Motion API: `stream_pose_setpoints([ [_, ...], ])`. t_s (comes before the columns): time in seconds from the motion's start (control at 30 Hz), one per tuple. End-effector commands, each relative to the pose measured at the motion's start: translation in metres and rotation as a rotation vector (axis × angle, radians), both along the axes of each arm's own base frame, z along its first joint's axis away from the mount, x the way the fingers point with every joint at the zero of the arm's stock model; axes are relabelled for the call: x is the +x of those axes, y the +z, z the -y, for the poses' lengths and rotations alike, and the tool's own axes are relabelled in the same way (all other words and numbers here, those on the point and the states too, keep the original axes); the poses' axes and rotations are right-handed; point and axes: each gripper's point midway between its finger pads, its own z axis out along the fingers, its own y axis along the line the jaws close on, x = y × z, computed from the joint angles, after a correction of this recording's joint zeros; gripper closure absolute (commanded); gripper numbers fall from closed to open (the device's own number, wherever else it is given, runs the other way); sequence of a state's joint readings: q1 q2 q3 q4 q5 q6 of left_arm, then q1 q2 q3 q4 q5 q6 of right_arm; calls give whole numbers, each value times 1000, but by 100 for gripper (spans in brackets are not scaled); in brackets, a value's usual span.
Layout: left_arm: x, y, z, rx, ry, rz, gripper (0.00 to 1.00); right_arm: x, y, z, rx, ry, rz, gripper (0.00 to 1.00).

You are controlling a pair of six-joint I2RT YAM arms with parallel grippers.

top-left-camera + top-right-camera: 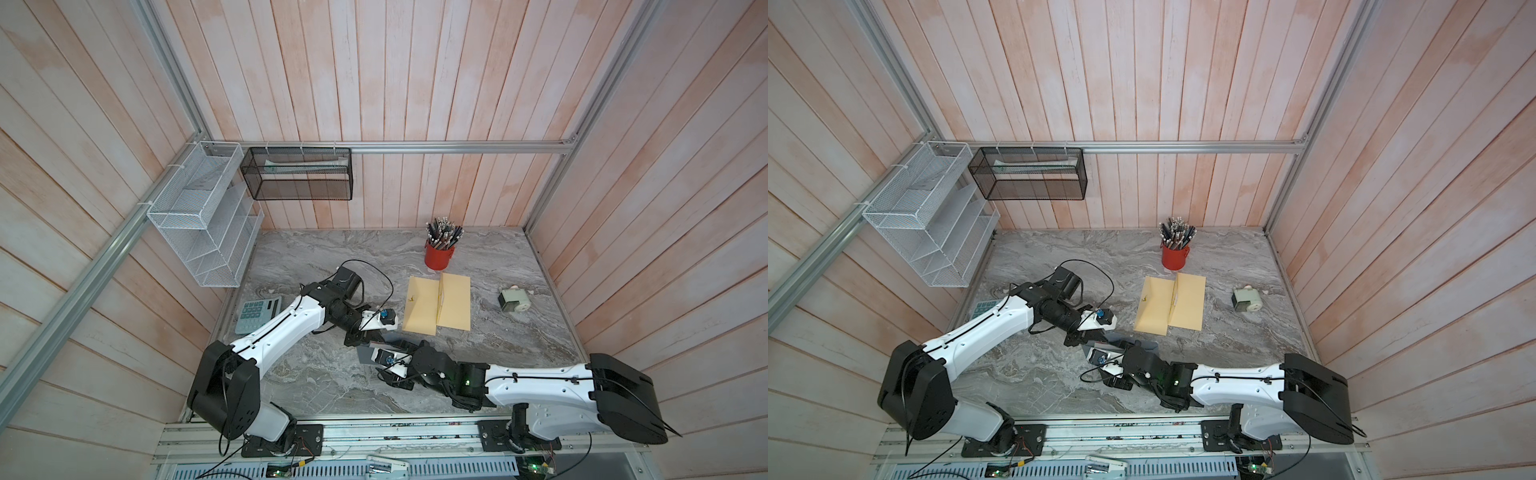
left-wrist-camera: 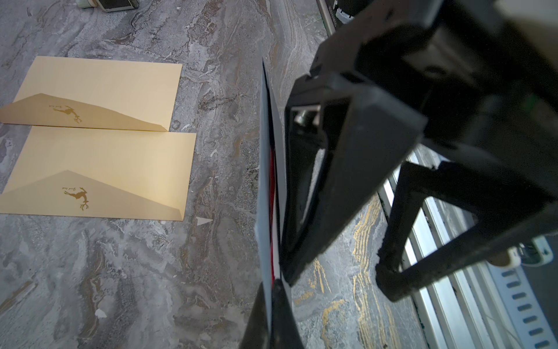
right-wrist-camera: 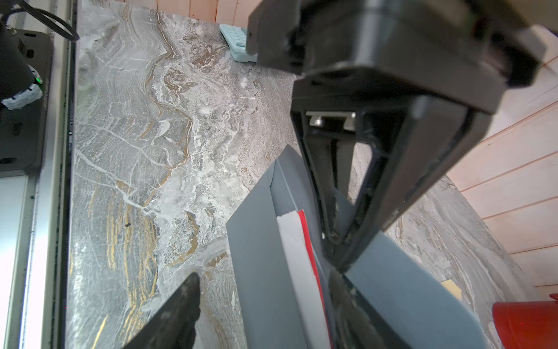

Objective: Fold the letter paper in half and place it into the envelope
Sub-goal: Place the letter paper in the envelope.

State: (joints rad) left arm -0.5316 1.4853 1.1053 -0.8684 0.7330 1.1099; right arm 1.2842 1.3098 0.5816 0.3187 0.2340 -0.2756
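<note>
Marble tabletop [image 1: 415, 257], pink plank walls [image 1: 415, 83]. A red cup [image 1: 439, 257] held pencils [image 1: 444, 232]. The grey envelope [image 3: 259, 256] — letter paper [image 3: 296, 266] tucked inside — was pinched in the closed left gripper [image 2: 273, 285]; the right gripper [image 2: 338, 284] gaped beside it.

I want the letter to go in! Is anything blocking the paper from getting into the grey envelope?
Nothing visible blocks it. The paper, white with a red edge, already sits partly inside the open mouth of the grey envelope. The left gripper pinches the envelope, and the right gripper is open right beside it.
</note>
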Motion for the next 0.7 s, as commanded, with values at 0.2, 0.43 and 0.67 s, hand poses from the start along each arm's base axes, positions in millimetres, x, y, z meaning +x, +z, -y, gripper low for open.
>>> stream_pose_setpoints([
  [0.2,-3,4,4,-17,-9,-24,100,-3,-4,-11,20,14,-18,31],
  [0.43,-4,4,4,-19,-11,-27,100,0,-12,-14,8,6,-17,31],
  [0.67,-5,5,4,-25,-13,-33,100,3,-19,-19,-5,-2,-12,31],
])
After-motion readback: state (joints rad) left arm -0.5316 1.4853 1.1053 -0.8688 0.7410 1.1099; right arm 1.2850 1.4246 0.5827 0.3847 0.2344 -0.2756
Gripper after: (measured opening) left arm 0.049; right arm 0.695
